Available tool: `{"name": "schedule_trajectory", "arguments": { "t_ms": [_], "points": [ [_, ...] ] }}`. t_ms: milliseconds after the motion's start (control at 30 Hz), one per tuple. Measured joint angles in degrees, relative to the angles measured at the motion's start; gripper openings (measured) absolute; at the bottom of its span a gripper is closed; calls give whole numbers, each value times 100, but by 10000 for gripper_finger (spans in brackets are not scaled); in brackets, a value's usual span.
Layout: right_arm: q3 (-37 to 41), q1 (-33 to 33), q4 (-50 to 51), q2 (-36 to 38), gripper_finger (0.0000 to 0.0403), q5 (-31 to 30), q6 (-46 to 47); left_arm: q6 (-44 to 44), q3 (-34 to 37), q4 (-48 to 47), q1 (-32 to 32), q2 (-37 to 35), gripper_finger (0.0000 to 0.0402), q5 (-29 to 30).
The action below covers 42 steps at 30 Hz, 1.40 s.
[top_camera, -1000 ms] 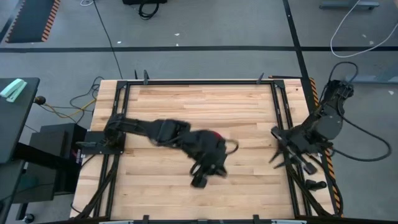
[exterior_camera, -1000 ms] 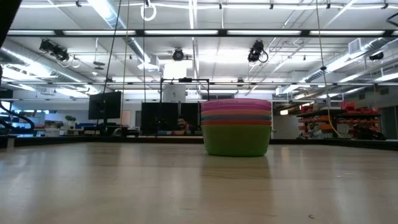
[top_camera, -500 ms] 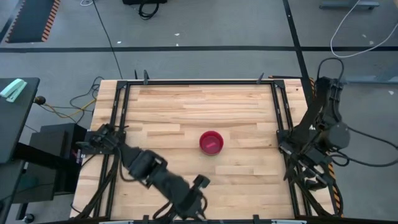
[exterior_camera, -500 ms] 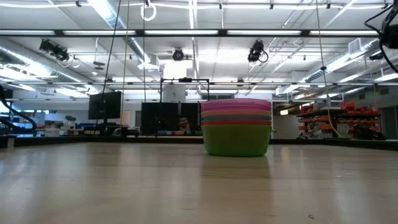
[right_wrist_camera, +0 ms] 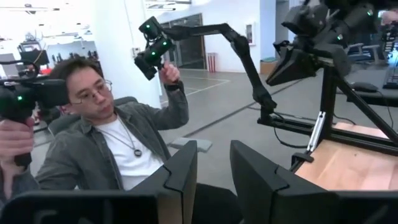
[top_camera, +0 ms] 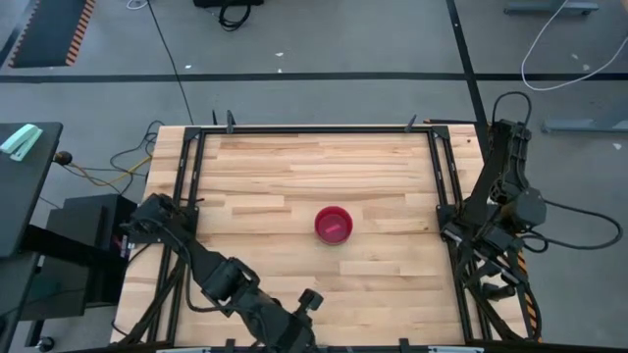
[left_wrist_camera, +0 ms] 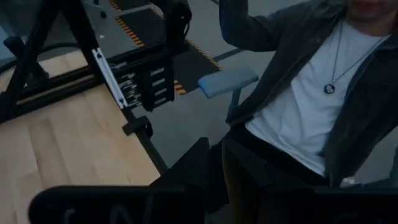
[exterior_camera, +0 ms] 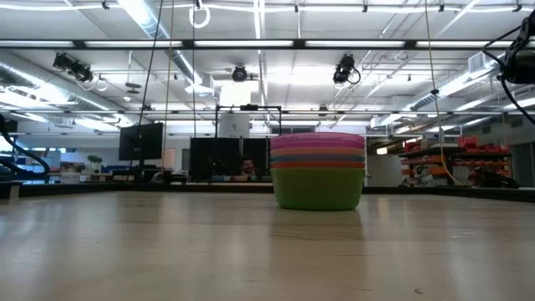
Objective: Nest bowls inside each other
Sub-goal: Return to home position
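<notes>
On the wooden table (exterior_camera: 167, 251), near its middle, the bowls (exterior_camera: 318, 171) are nested in one upright stack, green bowl (exterior_camera: 318, 191) at the base, magenta-pink bowl (exterior_camera: 318, 140) on top. Being light, smooth, fairly stiff plastic, the stack is judged easily slid or tipped and best taken by a rim. The left gripper (top_camera: 307, 299) is held at the table's edge, its state not discernible; the right gripper (right_wrist_camera: 213, 148), beside the right edge, is parted and empty. Beyond, a seated person (right_wrist_camera: 118, 155) is seen.

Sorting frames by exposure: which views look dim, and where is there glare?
High view: even light on the table, no glare. Low view: bright ceiling lights behind the stacked bowls. Left wrist view: dim throughout. Right wrist view: well lit.
</notes>
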State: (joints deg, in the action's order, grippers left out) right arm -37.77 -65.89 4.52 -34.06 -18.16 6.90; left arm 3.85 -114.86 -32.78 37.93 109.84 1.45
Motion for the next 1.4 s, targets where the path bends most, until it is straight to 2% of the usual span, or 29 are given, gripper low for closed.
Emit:
{"name": "schedule_trajectory", "arguments": {
  "t_ms": [333, 533, 767, 933, 1133, 1400],
  "points": [
    [23, 0, 8, -5, 104, 1, -1, 41, 3333, 2861, -23, -1766, 60, -4],
    [23, 2, 9, -5, 104, -39, -2, 46, 4876, 4162, -26, -2908, 58, 4],
    [470, 26, -299, 41, 104, -414, 149, 133, 6137, 4918, -197, -3923, 51, 33],
    [943, 26, -808, 430, 104, -405, 157, 242, 6868, 5315, -454, -4521, 57, 50],
    [1319, 24, -947, 1205, 104, -387, 60, 269, 7428, 5544, -666, -5194, 61, 48],
    [1413, 24, -788, 1904, 105, -198, -84, -48, 7784, 5571, -703, -6138, 51, 48]
  ]
}}
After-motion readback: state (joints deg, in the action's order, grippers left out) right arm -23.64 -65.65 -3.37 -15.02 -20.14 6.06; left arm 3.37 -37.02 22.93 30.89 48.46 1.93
